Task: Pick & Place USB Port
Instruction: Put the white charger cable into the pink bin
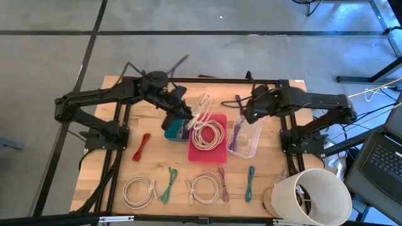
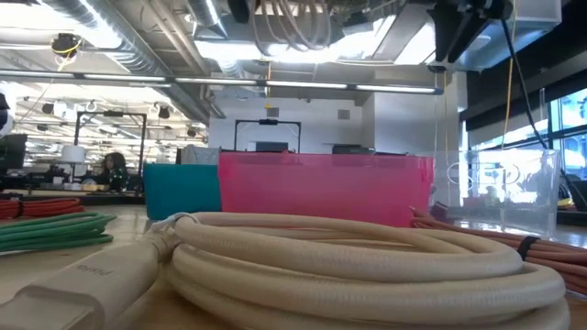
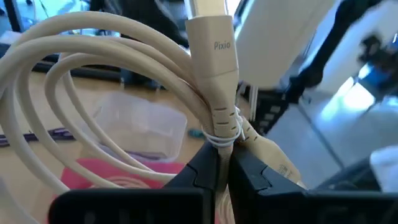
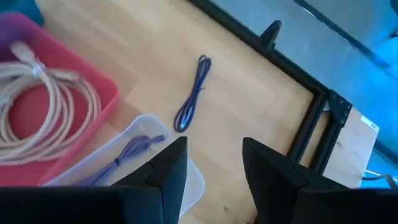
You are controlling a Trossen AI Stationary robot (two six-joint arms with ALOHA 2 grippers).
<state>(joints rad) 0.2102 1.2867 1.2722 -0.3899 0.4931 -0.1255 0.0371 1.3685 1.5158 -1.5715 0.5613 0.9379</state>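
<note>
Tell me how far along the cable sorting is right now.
Done: one white coil lies in the pink bin and a purple cable in the clear bin. In hand: the left gripper is shut on another white cable coil, held above the pink bin. The right gripper hangs open over the clear bin. Left: red, green, white, pink and teal cables on the table, plus a purple one behind the bins.

The whole table [image 1: 157, 157] is seen straight down from above, the pink tray [image 2: 326, 188] is faced level from the table's near edge, and it is shared by both close wrist views [image 3: 112, 171] [image 4: 93, 106]
</note>
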